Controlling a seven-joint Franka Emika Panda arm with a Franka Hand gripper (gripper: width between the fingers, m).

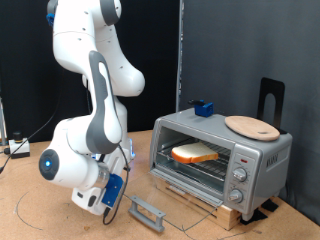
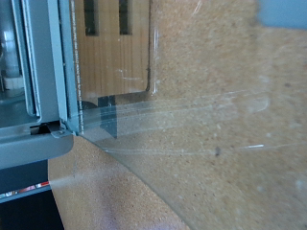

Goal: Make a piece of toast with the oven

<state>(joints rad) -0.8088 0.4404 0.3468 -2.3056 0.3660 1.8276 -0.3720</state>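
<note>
The silver-grey oven [image 1: 255,158] stands on the table at the exterior view's right. Its glass door [image 1: 185,197] is dropped open, with the grey bar handle [image 1: 148,212] down near the table. The piece of toast [image 1: 197,154] lies on the rack inside, pale with an orange-brown crust. My gripper [image 1: 108,207] hangs low by the table, just to the exterior view's left of the door handle, and holds nothing that I can see. The wrist view shows the oven's front frame [image 2: 48,86] and the open glass door [image 2: 192,125]. My fingers do not show there.
A round tan wooden board [image 1: 250,126] and a small blue object [image 1: 205,108] sit on top of the oven. The oven rests on a wooden base [image 1: 232,213]. A black stand [image 1: 271,100] rises behind it. Cables lie at the exterior view's left [image 1: 18,148].
</note>
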